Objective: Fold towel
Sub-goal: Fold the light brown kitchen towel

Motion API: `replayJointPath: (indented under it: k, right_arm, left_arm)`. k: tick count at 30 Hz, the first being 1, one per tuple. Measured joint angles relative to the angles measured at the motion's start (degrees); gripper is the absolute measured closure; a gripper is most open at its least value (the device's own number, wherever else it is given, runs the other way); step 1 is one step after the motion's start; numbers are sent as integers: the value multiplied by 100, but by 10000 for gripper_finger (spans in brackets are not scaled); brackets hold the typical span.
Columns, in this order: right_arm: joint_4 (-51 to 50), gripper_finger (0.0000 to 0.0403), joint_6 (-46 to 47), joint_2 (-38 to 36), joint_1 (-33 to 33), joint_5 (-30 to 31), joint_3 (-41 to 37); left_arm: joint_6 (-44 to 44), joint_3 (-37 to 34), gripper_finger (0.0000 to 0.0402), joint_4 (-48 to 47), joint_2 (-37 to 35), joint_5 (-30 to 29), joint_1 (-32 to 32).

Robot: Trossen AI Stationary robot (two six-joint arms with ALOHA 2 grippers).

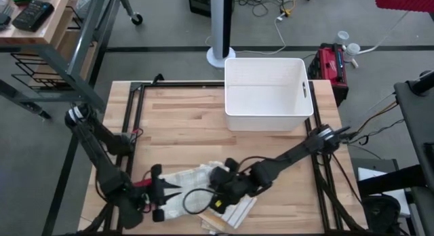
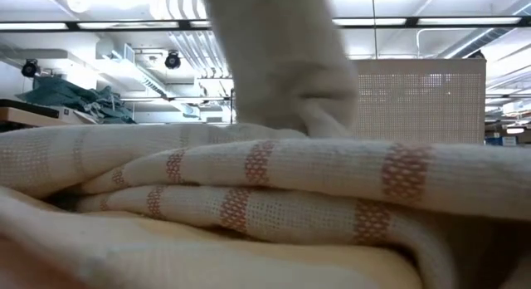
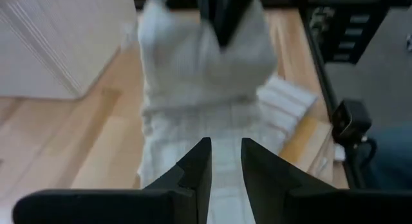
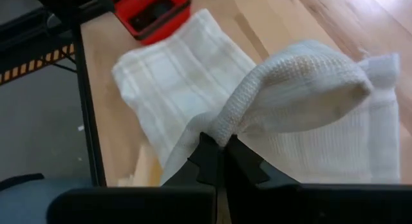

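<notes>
High view shows the table (image 1: 271, 148) with a white bin (image 1: 268, 93) at its far side and the towel (image 1: 193, 188) lying near the front edge, between the two arms. The towel's long axis runs roughly left to right, from the left gripper (image 1: 163, 193) toward the right gripper (image 1: 220, 178). The right gripper sits over the towel's right end and is clamped on a raised fold of cloth; its wrist view shows that fold (image 4: 296, 89) pinched between the closed fingers and arching up off the flat layer. The left gripper is moving above the towel's left part, its fingers (image 3: 196, 169) slightly parted over the cloth, grasping nothing that I can see. Judging by this, the lifted flap has to travel along the long axis toward the left end, and the right arm already has it.
</notes>
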Motion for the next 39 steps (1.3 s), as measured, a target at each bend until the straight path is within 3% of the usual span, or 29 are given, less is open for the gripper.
replayJointPath:
  k: [8,18,28,39]
  right_arm:
    - [-66,403,-605,1091,-249,-190,1482]
    - [-92,403,-1103,2243,-444,-522,3085]
    - [962,403,-1213,2432,-676,-832,3006]
    - [1461,403,-1052,2760,-691,-1029,3016]
  left_arm:
    - [-172,0,326,32,-436,-818,-775]
    - [-145,0,326,33,-472,-2912,-2072]
    - [200,0,326,104,-375,-3597,-2272]
    - [161,0,326,115,-371,-3636,-2272]
